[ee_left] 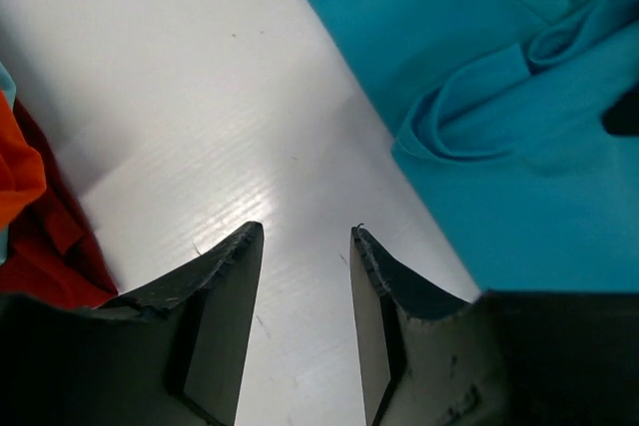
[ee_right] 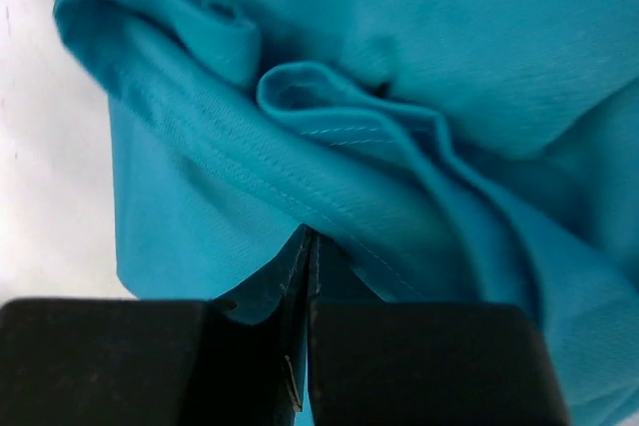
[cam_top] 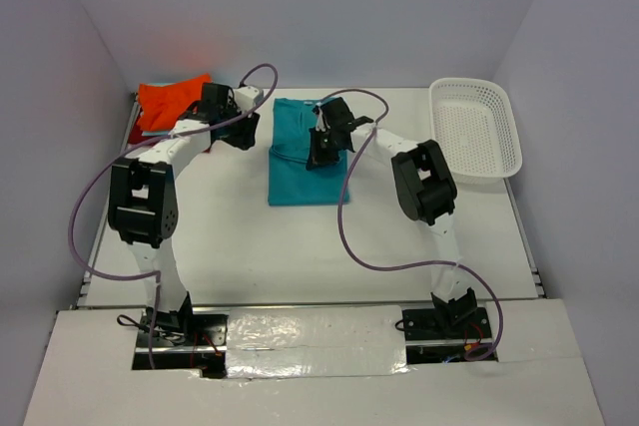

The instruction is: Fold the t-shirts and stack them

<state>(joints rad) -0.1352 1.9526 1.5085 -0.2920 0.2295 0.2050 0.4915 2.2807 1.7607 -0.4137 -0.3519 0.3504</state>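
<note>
As the right hand (ee_right: 308, 238) pinches the teal shirt (ee_right: 459, 57), folds (ee_right: 329, 97) crowd it.

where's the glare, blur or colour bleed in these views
Left wrist: glare on the white table ahead of the left gripper. Top external: the bright orange cloth t-shirt glows and tints the wall behind. Right wrist: the teal-blue cloth t-shirt is soft at close range; the right gripper is featureless black.

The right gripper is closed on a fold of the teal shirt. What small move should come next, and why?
Probably raise the right gripper a little. Its jaws are shut on a bunched fold of the teal-blue t-shirt, so a small lift would free that fold for carrying over. The left gripper hangs open above bare table, holding nothing.
</note>
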